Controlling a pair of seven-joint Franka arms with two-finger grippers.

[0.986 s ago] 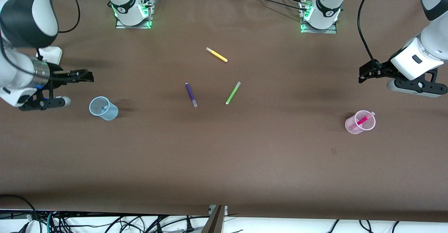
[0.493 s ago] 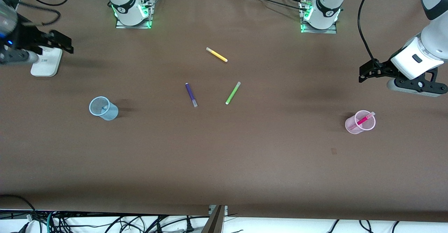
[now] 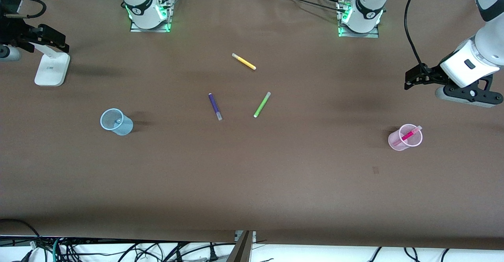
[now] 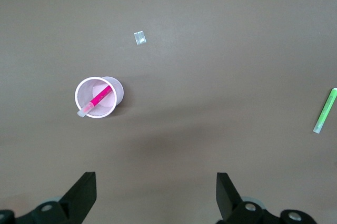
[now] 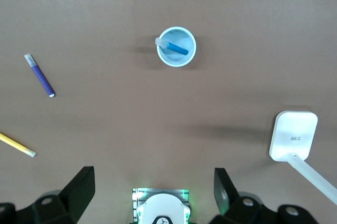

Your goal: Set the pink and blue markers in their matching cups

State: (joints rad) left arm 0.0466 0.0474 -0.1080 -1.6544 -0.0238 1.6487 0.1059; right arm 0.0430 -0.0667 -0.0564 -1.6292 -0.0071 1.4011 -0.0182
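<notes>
The pink marker (image 3: 408, 134) leans inside the pale pink cup (image 3: 395, 143) at the left arm's end of the table; both show in the left wrist view, marker (image 4: 100, 97) and cup (image 4: 117, 93). The blue marker (image 5: 175, 48) lies inside the pale blue cup (image 5: 188, 60); the cup (image 3: 123, 128) stands at the right arm's end. My left gripper (image 3: 409, 82) hangs open and empty over bare table beside the pink cup, its fingers (image 4: 84, 195) wide apart. My right gripper (image 3: 57, 41) is open and empty, high over the white stand.
A dark purple marker (image 3: 215, 106), a lime green marker (image 3: 262, 104) and a yellow marker (image 3: 243, 61) lie mid-table. A white stand (image 3: 51, 71) sits at the right arm's end. The arm bases (image 3: 149, 12) stand along the table edge. A small scrap (image 3: 375, 170) lies near the pink cup.
My right gripper has risen from beside the blue cup and drawn back over the white stand. The left arm has barely moved. Cups and markers are unchanged.
</notes>
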